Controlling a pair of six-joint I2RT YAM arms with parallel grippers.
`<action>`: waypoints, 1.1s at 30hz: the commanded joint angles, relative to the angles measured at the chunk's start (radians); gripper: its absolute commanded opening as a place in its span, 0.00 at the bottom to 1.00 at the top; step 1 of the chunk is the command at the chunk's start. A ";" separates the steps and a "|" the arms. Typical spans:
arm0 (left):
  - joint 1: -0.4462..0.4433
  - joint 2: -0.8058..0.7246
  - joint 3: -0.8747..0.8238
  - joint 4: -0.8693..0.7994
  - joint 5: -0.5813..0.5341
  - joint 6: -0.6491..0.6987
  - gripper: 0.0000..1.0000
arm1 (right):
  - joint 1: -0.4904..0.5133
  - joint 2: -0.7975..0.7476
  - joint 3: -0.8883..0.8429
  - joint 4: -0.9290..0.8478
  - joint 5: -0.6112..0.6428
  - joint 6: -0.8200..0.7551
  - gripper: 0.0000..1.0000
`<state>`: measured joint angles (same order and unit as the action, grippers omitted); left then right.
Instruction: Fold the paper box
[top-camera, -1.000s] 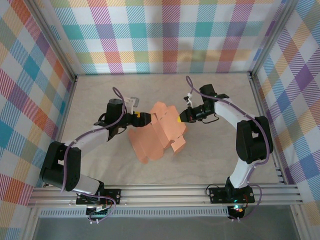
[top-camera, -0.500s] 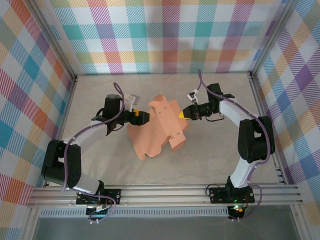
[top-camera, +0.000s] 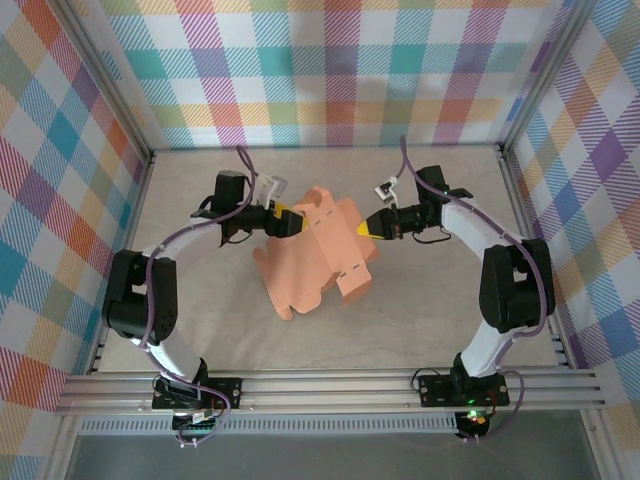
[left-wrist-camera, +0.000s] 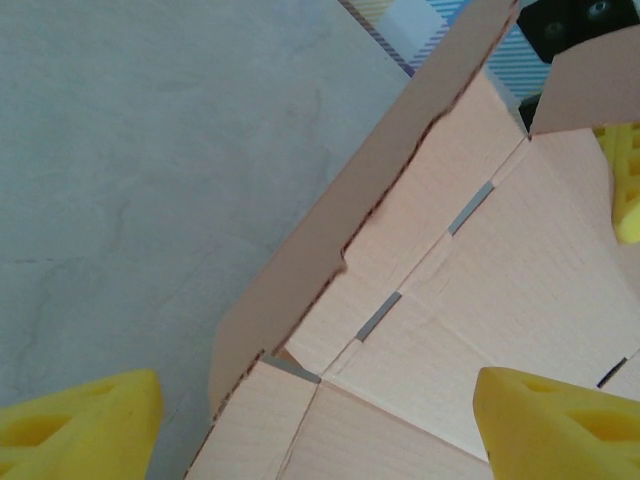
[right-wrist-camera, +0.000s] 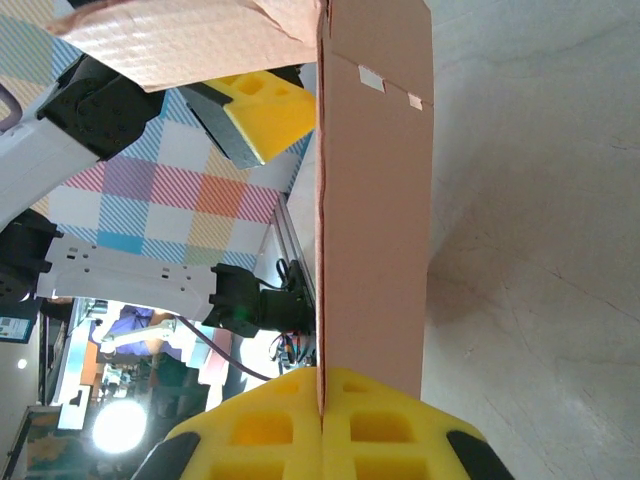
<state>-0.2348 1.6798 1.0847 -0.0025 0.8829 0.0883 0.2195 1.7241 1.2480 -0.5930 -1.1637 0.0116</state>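
Well — paper box (top-camera: 315, 255): ribbed, slotted card

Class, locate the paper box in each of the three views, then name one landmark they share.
Top external: paper box at the centre of the picture.
Left wrist: box across the right and lower picture, one flap raised.
Right wrist: box panel upright at centre, pinched by the right fingers.
Shared landmark: the left arm's yellow fingers.

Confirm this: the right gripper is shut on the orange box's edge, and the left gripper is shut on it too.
The left gripper is open: the left wrist view shows its fingers spread wide, the paper box between them. The right gripper is shut on its edge.
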 joint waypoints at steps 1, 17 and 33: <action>-0.001 0.005 0.025 -0.014 0.083 0.024 0.81 | 0.001 -0.015 -0.002 -0.004 -0.026 -0.007 0.00; -0.061 -0.037 -0.051 -0.066 0.096 0.041 0.62 | 0.001 0.040 0.027 0.019 0.048 0.075 0.00; -0.134 0.104 -0.103 0.030 -0.111 -0.070 0.63 | 0.033 0.066 0.047 -0.008 0.119 0.068 0.00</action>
<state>-0.3599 1.7454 0.9840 0.0029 0.8356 0.0422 0.2440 1.7889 1.2736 -0.5995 -1.0313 0.0906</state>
